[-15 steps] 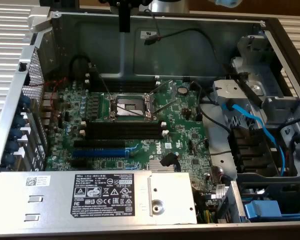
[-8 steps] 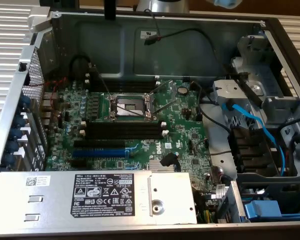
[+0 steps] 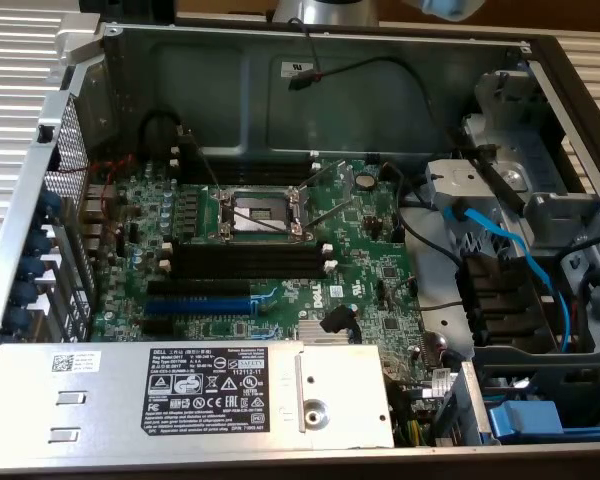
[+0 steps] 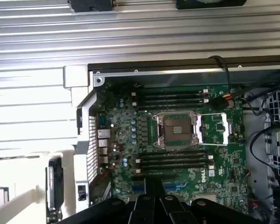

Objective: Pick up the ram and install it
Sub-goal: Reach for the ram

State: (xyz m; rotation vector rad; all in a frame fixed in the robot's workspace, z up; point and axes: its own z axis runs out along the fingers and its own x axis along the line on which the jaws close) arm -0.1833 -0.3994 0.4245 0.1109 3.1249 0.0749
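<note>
An open computer case holds a green motherboard [image 3: 360, 250] with an empty CPU socket [image 3: 260, 210]. Black memory slots with white end clips [image 3: 250, 262] run beside the socket, and all of them look empty. From high above the board, the wrist view has my gripper [image 4: 151, 189] at the picture's edge, its dark fingers pressed together and shut on nothing. Outside the case, beside its perforated end wall, a dark flat stick that looks like the ram [image 4: 54, 186] rests on a white holder, well away from the gripper.
A blue expansion slot [image 3: 202, 300] lies beside the memory slots. The grey power supply [image 3: 220, 395] fills the case's near side. Blue and black cables [image 3: 500, 250] and drive bays crowd the exterior view's right. A ribbed metal surface [image 4: 130, 37] surrounds the case.
</note>
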